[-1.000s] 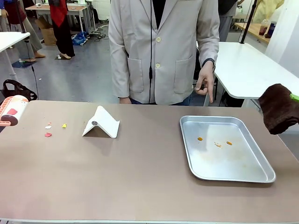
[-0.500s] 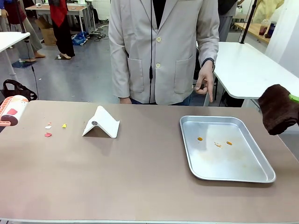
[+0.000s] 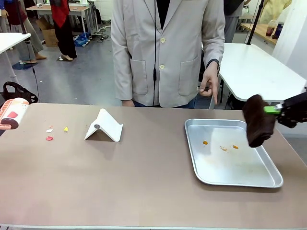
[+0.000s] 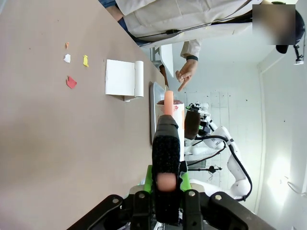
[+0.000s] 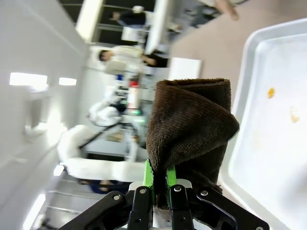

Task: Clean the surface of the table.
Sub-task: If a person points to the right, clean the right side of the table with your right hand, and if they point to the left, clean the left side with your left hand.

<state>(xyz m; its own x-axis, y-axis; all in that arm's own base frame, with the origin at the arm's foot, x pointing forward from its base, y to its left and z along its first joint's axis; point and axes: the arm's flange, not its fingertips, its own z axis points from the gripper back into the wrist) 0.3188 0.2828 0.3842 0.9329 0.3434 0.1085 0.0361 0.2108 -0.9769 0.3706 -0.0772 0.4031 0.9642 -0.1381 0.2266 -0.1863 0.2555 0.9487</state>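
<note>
Surface [image 3: 144, 177]: taupe-brown top with rounded corners, running across the whole front view and up the left side of the left wrist view [image 4: 57, 143].

Right tool [image 3: 276, 109]: comes in from the right edge, green pads pressed together on a dark brown cloth [image 3: 258, 120]. The cloth hangs folded over the far right part of the metal tray [image 3: 268, 179]; whether it touches the tray cannot be told. In the right wrist view the tool [image 5: 158, 179] pinches the lower fold of the cloth [image 5: 189, 124], with the tray rim [image 5: 249, 62] beyond it.

Tray: sits on the right half of the surface and holds three small orange crumbs [image 3: 223, 148] near its middle.

Left tool [image 4: 165, 182]: pads pinching a black textured handle [image 4: 165, 148] with an orange tip. At the left edge of the front view a cream roller [image 3: 13, 114] with red marks is held above the surface.

Left half of the surface: small paper scraps, red [image 3: 49, 138], white [image 3: 49, 130] and yellow [image 3: 66, 129], lie apart from each other. A folded white card [image 3: 104, 126] stands tent-like to their right.

Person [image 3: 163, 48]: in a light grey jacket, stands at the far side, one hand [image 3: 208, 84] hanging with a finger pointing down.
</note>
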